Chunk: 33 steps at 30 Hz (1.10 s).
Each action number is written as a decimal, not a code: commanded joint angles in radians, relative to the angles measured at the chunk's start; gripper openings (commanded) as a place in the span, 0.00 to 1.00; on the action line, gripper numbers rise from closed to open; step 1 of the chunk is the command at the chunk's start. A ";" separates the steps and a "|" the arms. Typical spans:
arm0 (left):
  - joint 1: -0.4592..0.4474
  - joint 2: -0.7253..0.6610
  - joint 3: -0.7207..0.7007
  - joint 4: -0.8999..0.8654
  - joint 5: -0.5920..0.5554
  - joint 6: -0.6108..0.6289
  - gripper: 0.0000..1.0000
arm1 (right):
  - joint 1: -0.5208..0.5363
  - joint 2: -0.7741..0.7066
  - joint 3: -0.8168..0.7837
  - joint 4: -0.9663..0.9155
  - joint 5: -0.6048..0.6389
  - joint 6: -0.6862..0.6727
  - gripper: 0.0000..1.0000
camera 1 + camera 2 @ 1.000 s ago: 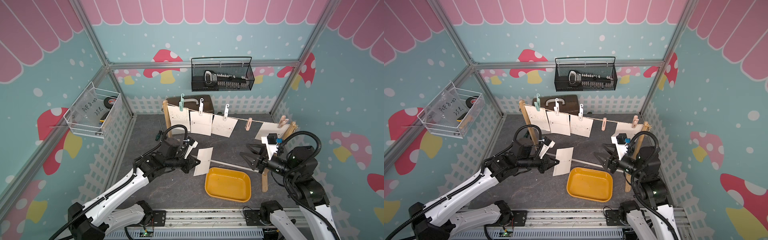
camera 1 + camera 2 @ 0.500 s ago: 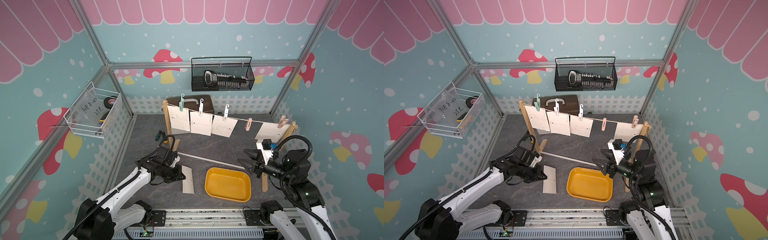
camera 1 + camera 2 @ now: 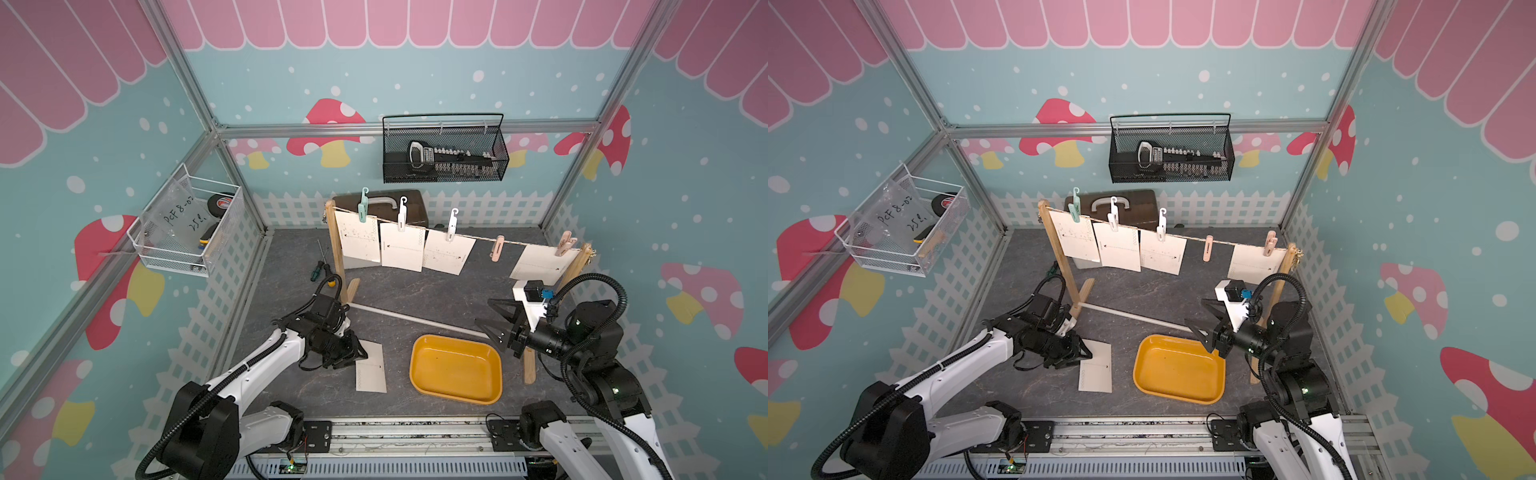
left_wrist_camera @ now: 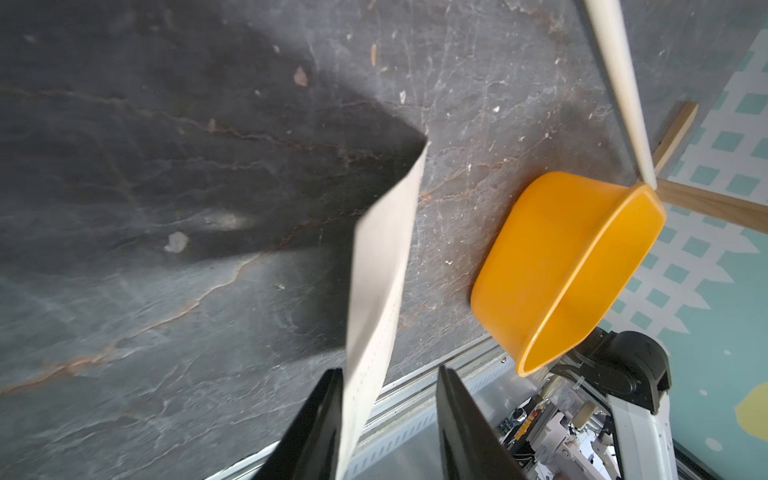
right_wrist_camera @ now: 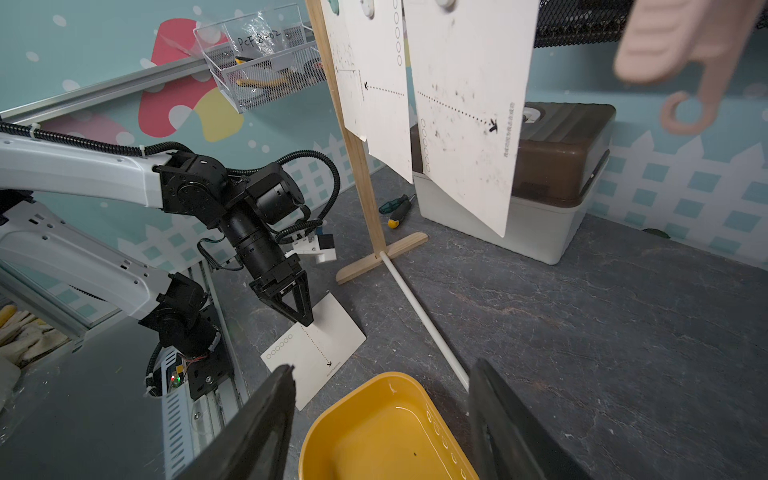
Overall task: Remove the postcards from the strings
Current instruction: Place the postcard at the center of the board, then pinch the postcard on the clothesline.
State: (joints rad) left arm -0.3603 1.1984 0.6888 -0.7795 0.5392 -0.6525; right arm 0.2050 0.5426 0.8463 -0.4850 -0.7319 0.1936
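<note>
Now, in both top views the left end effector (image 3: 356, 353) sits low over one card (image 3: 371, 368), which lies on the table (image 3: 415, 291) just beside the tray (image 3: 455, 370), on the left arm's side. Beyond the tray, the string (image 3: 478, 239) carries four hanging cards (image 3: 1119, 249) and one bare peg (image 3: 496, 248). The right end effector (image 3: 483, 311) hovers above the tray's far rim, released and empty.

From the left wrist, the jaws stand parted. The card (image 4: 382, 270) leans along one finger (image 4: 316, 424) and is clear of the other, so it looks let go rather than gripped.

From the right wrist, the left end effector (image 5: 305, 320) tips down onto the card's far edge, away from the tray (image 5: 374, 436). The right fingers (image 5: 266, 415) are wide apart with nothing between them.

To finish this release well, I judge the left jaws should open fully and lift straight up, so the finger does not drag the card. The right arm looks best placed for the card nearest it, pulling down off its peg.
</note>
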 commanded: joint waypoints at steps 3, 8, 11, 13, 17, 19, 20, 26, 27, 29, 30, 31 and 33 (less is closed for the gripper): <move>0.028 -0.052 0.082 -0.044 -0.115 0.007 0.65 | 0.008 0.010 0.089 -0.051 -0.007 -0.040 0.67; 0.035 -0.105 0.204 -0.082 -0.236 0.066 0.66 | 0.007 0.061 0.205 -0.125 -0.049 -0.075 0.67; 0.031 -0.148 0.261 0.019 -0.223 0.150 0.63 | 0.008 0.097 0.272 -0.126 -0.113 -0.067 0.66; 0.017 -0.159 0.282 0.143 -0.131 0.235 0.62 | 0.008 0.125 0.313 -0.097 -0.126 -0.042 0.66; -0.071 -0.144 0.366 0.281 0.019 0.464 0.62 | 0.007 0.180 0.372 0.078 -0.110 0.054 0.66; -0.162 -0.139 0.402 0.319 -0.012 0.589 0.63 | 0.007 0.226 0.404 0.175 -0.102 0.107 0.65; -0.210 -0.132 0.423 0.326 -0.042 0.646 0.64 | 0.008 0.260 0.438 0.202 -0.095 0.121 0.65; -0.332 -0.027 0.571 0.368 -0.094 0.715 0.65 | 0.015 0.518 0.740 0.108 -0.082 0.082 0.62; -0.338 -0.012 0.583 0.379 -0.108 0.708 0.65 | 0.020 0.542 0.776 0.083 -0.070 0.063 0.62; -0.347 0.016 0.599 0.410 -0.114 0.693 0.65 | 0.031 0.584 0.845 0.038 -0.046 0.016 0.62; -0.349 0.024 0.603 0.428 -0.118 0.683 0.65 | 0.033 0.602 0.872 0.015 -0.038 -0.006 0.62; -0.350 0.036 0.607 0.446 -0.120 0.676 0.65 | 0.036 0.622 0.906 -0.015 -0.027 -0.033 0.62; -0.351 0.060 0.621 0.467 -0.123 0.668 0.65 | 0.040 0.659 0.960 -0.078 -0.002 -0.074 0.62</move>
State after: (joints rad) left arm -0.7052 1.2324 1.2751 -0.3702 0.4377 -0.0113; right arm 0.2352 1.1870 1.7397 -0.4713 -0.7654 0.2039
